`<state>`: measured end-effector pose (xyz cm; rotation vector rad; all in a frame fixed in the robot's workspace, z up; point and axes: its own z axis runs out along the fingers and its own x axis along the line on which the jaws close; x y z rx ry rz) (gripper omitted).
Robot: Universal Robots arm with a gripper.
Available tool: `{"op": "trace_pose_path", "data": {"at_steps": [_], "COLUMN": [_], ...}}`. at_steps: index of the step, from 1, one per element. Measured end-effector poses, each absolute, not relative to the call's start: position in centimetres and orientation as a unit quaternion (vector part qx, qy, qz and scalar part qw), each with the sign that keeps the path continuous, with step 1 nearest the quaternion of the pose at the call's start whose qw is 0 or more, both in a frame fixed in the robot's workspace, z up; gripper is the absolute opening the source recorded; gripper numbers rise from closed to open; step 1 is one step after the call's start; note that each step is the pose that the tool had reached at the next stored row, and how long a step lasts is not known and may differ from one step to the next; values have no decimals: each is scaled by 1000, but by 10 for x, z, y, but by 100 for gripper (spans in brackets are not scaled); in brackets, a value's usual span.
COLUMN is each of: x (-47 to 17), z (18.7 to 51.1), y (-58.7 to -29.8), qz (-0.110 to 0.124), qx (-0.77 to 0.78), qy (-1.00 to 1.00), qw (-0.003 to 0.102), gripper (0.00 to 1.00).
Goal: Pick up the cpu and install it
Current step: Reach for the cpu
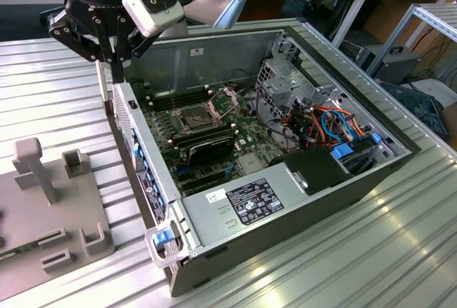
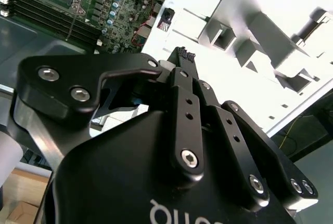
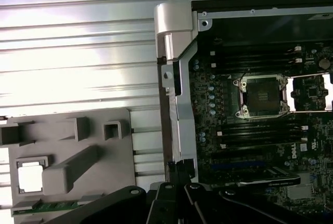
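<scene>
Plainly, cpu (image 3: 30, 176) in grey holder (image 3: 106, 159).

On my feed the pincer (image 2: 183, 57) is matte black. The tabletop (image 1: 57, 86) is silver with ribbed stripes, and the fixture block (image 1: 50, 208) at the exterior view's lower left is plain grey. The cpu (image 3: 30, 177) looks pale silver. The dark grey case (image 1: 343, 186) holds a green motherboard (image 1: 214, 133) and orange and blue cables (image 1: 335, 126).

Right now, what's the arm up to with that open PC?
The arm's claw hovers over the side wall of the open computer case. The cpu sits in a pocket of the grey fixture tray beside the case, not picked up yet. The motherboard socket looks empty, its frame swung open.
</scene>
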<state>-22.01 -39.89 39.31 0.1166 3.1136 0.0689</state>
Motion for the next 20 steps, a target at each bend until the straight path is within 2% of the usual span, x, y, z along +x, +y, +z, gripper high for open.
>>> {"op": "trace_pose_path", "data": {"at_steps": [20], "x": [-256], "z": [393], "y": [-399], "qz": [22], "qx": [37], "qy": [999], "qw": [13], "gripper": [11]}}
